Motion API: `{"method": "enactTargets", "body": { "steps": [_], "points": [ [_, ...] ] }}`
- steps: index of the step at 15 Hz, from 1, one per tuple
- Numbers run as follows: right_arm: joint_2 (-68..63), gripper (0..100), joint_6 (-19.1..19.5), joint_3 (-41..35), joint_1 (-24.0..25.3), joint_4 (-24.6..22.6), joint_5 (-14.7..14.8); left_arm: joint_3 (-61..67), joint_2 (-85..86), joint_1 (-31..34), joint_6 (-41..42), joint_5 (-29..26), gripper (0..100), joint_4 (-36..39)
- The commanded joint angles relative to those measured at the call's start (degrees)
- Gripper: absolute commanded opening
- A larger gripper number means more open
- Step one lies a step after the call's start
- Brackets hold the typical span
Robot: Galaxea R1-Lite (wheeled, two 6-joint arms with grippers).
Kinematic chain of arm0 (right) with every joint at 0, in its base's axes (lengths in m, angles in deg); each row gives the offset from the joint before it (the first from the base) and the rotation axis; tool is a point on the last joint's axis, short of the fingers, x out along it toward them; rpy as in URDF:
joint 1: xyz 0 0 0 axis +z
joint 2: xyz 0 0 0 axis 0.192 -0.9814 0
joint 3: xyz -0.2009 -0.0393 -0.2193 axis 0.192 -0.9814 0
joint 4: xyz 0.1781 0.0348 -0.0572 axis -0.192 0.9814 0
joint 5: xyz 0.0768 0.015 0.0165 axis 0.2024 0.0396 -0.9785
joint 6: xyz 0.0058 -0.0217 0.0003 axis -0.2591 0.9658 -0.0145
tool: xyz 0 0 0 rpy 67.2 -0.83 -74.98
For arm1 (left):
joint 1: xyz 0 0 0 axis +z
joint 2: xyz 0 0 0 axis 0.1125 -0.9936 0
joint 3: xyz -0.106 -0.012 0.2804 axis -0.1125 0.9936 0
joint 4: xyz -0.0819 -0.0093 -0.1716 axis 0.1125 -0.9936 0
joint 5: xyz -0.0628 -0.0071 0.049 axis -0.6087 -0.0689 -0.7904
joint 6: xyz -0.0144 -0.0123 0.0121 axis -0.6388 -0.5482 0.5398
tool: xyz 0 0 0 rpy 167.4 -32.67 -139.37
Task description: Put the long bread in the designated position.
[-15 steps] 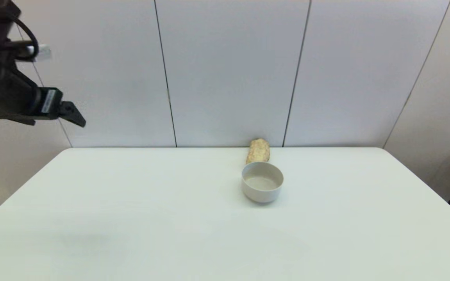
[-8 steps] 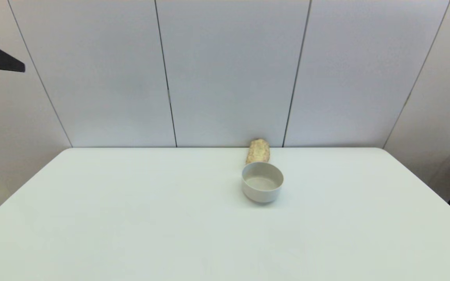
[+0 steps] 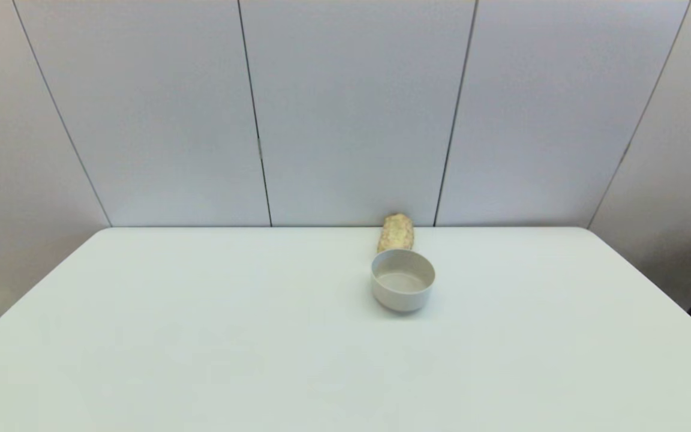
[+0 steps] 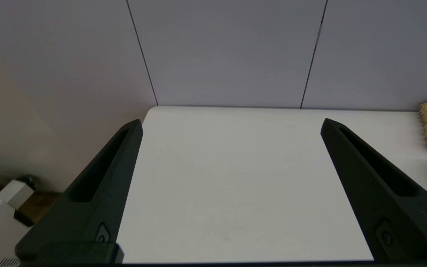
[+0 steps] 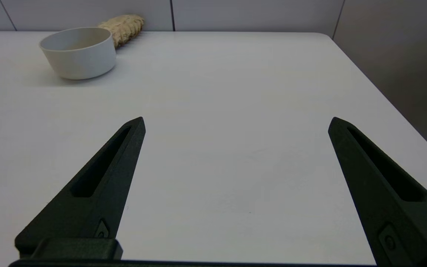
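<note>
White table lies nearest to me, and no arm of mine shows over it in the head view. A second ago my left arm hung high at about 10 o'clock; now it has gone out of that view. My left gripper looks along the table from its left side, fingers spread wide, holding nothing. My right gripper sits low over the near right part, also wide open and empty. Farther, at about 1 o'clock, stands the bowl, empty inside. Just behind it, touching or almost touching its far rim, lies the bread, at the far edge by the wall. I judge that the left arm has pulled back, so the bread seems already released behind the bowl, or the right arm must reach it next.
</note>
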State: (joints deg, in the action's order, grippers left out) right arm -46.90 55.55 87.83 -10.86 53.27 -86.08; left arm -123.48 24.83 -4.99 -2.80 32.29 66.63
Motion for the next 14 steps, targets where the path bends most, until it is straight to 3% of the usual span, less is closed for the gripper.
{"method": "enactTargets", "body": {
  "steps": [1,4,14],
  "points": [
    [-0.07,100,0.04,0.0,0.06,0.1,-0.07,18.31,20.88,-0.07,-2.8,-5.3,100,5.71],
    [-0.07,100,0.04,0.0,0.06,0.02,-0.07,26.66,29.5,0.02,-4.91,-12.33,100,5.54],
    [-0.07,100,0.04,0.0,0.06,0.02,0.02,48.28,44.35,-1.12,-2.44,-12.51,100,4.83]
  ]
}}
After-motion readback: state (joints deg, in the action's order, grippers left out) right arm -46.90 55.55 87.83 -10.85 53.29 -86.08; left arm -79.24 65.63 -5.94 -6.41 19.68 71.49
